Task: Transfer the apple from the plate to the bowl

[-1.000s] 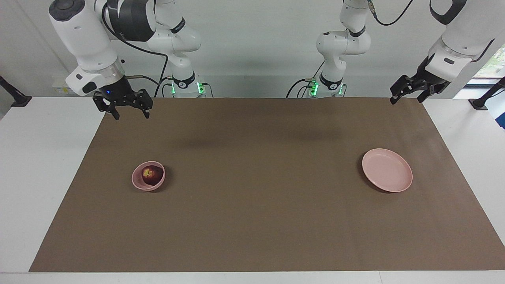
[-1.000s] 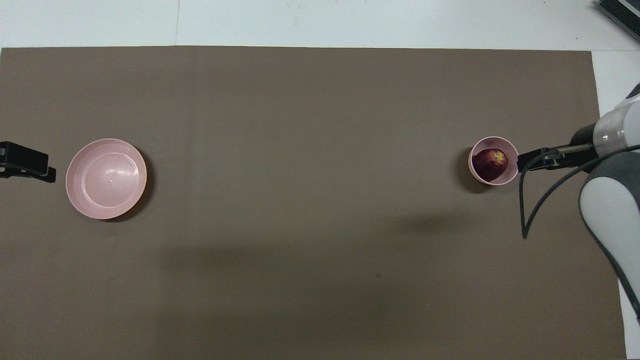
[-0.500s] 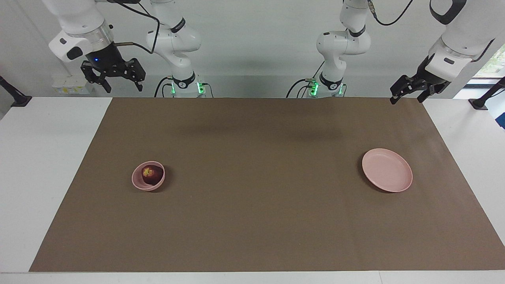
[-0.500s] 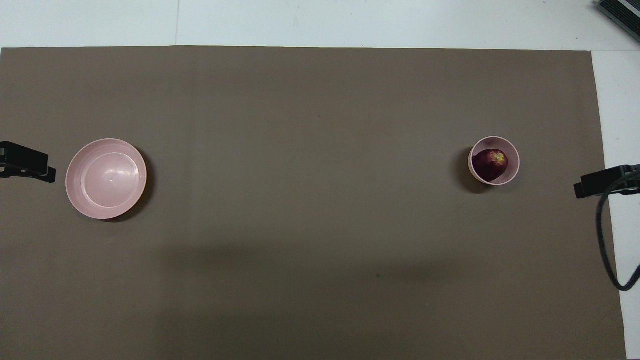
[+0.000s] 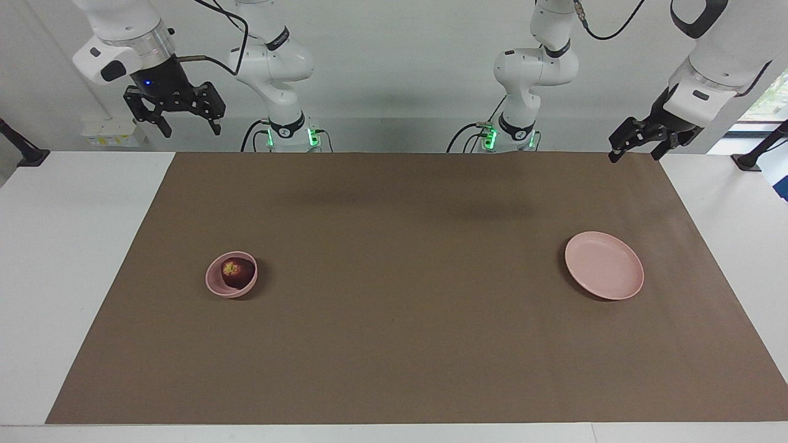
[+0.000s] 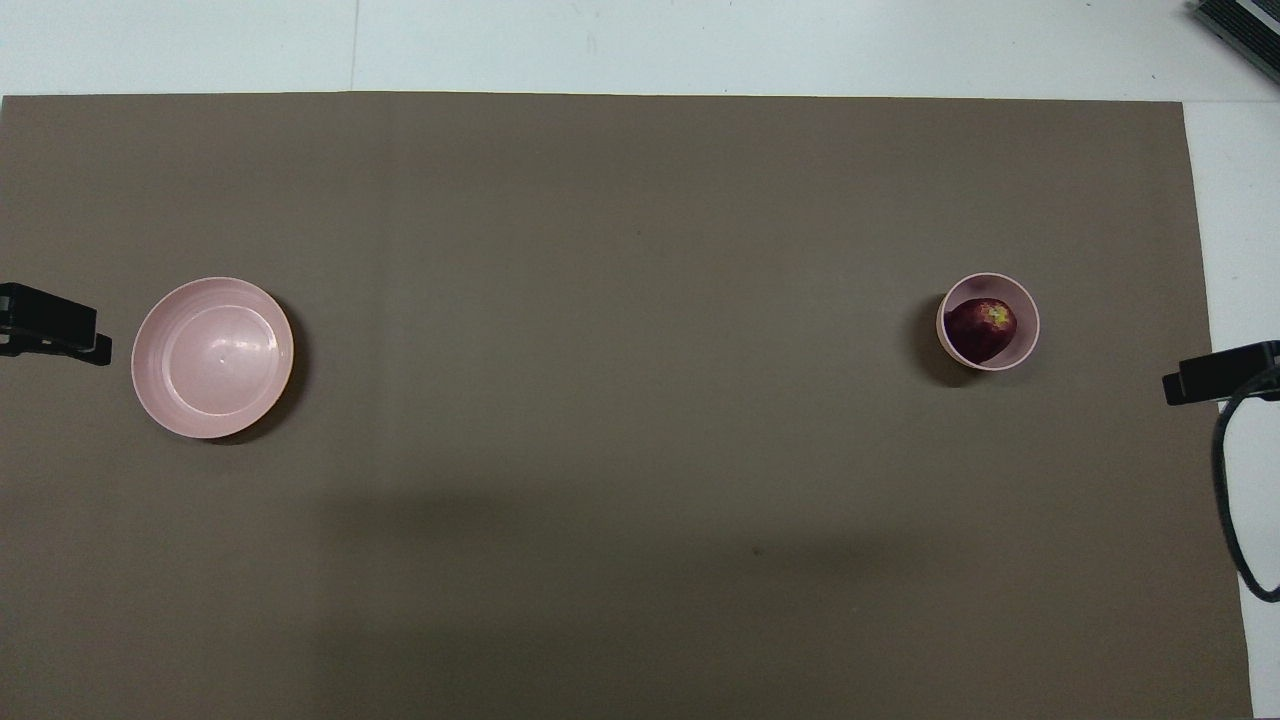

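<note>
over the right arm's end of the bench [image 5: 74, 258], you have the right claw [image 5: 173, 118] raised high, above the corner of the brown mat [image 5: 394, 332] nearest that arm's base, its two fingers pointing down and spread apart with nothing between them. the wrist tilts a little and a black cable [image 5: 228, 43] loops from it up to the arm. at the left arm's end, your left claw [image 5: 637, 147] hangs high over the mat's corner, angled down and inward, its fingers parted and empty too. in the overhead view only the dark tips of each claw show at the edges.

the apple [image 5: 237, 271] sits inside the bowl [image 5: 215, 286], dark red with its yellowish patch turned upward, filling most of the bowl's width. the bowl stands upright on the mat toward the right arm's end. the plate [image 5: 604, 266] lies flat and bare toward the left arm's end, well apart from the bowl.
</note>
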